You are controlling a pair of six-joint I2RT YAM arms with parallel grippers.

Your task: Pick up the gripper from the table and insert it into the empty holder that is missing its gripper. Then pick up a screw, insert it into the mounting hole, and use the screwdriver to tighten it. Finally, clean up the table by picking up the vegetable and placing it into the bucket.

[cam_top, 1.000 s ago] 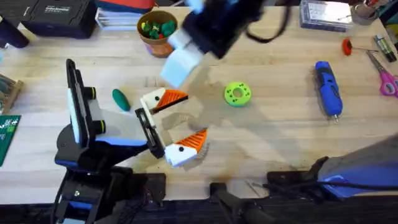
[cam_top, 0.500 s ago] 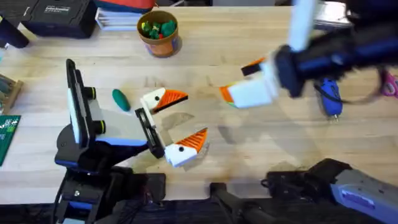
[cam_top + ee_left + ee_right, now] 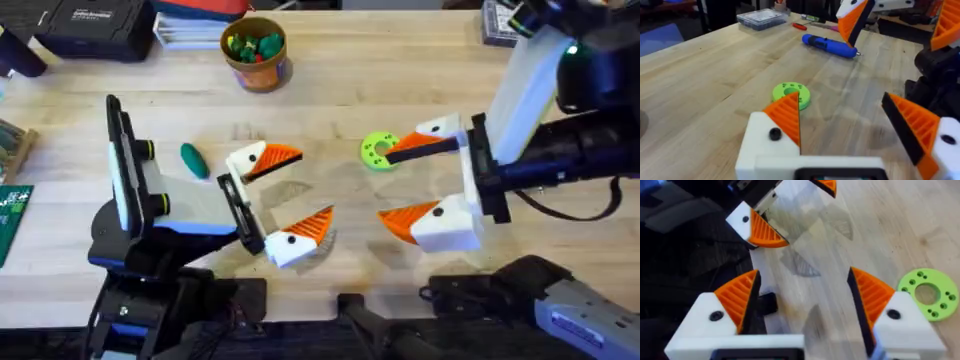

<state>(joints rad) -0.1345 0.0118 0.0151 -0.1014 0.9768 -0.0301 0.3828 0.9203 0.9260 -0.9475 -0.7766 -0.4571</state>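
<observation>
The dark green vegetable [image 3: 193, 158] lies on the table beside my left arm. The tan bucket [image 3: 255, 62] stands at the back with small coloured pieces inside. My left gripper [image 3: 312, 185] is held up above the table, open, both white-and-orange fingers [image 3: 785, 120] empty. My right gripper [image 3: 385, 187] faces it from the right, open and empty, its fingers [image 3: 870, 292] spread beside the green ring. The blue screwdriver [image 3: 830, 46] lies farther back in the left wrist view; my right arm hides it from overhead. The loose gripper, the holder and the screw are out of view.
A bright green ring disc [image 3: 380, 150] lies by my right gripper's upper finger. A clear plastic box [image 3: 762, 17] and a red-handled tool [image 3: 800, 26] sit at the far side. A black case [image 3: 90, 25] is at the back left, a green circuit board [image 3: 12, 215] at the left edge.
My right arm swung from near the bucket across to the right, then came down at mid-table facing the left gripper. It now covers the screwdriver. The left arm has not moved.
</observation>
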